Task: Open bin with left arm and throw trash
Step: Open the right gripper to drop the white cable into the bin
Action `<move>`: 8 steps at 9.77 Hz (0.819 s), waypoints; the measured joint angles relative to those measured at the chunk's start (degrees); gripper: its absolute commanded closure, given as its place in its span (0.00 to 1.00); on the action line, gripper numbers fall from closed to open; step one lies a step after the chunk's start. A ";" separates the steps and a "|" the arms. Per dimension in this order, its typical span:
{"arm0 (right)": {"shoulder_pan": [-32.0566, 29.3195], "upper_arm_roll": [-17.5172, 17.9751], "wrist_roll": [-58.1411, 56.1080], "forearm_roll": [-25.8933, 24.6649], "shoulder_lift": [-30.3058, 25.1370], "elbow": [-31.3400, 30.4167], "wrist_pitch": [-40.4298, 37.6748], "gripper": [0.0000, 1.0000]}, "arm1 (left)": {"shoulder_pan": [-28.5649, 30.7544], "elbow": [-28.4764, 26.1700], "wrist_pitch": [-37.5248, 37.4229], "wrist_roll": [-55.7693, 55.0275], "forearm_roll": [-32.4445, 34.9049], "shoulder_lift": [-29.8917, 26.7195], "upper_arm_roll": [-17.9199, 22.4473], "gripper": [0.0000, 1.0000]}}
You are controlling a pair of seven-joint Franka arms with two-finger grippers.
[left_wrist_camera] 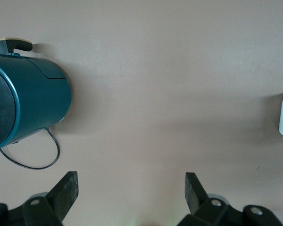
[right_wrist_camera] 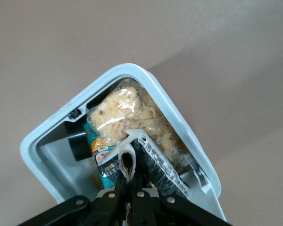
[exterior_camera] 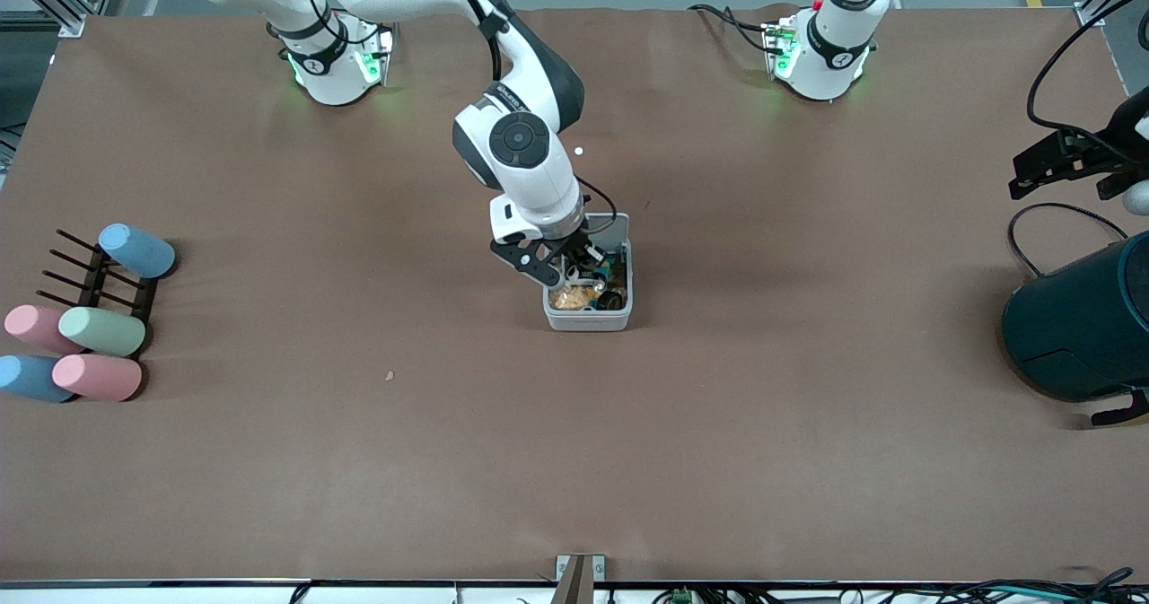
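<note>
Front view: the bin, a small pale-grey square box with rounded corners, stands open near the middle of the brown table. The right arm reaches from its base to the bin, and the right gripper hangs over the open top. Inside the bin lie a clear packet of pale crumbs, a teal wrapper and a small black tape ring.

Right wrist view: the right gripper has its fingers drawn close together, pinching a black snack wrapper by its folded edge above the bin's interior. The crumpled wrapper is against the crumb packet.

Left wrist view: the left gripper hovers with its fingers spread wide and nothing between them, over bare table near the dark teal container, which lies on its side with a thin black cord looping from it. In the front view this container sits at the left arm's end of the table, well apart from the bin. Pastel cylinders rest on and beside a black rack at the right arm's end.
</note>
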 measured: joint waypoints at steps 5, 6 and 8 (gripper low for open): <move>0.52 -0.50 0.01 -0.10 1.14 0.39 0.47 0.00 | -0.05 0.00 0.00 -1.27 0.00 0.00 -0.04 0.00; 0.54 -0.52 0.17 -0.10 1.26 0.68 0.63 0.00 | -0.04 0.00 0.00 -1.40 0.00 0.00 -0.04 0.00; 0.54 -0.61 0.55 -0.10 1.43 1.47 0.66 0.00 | -0.03 0.00 0.00 -1.41 0.00 0.00 -0.04 0.00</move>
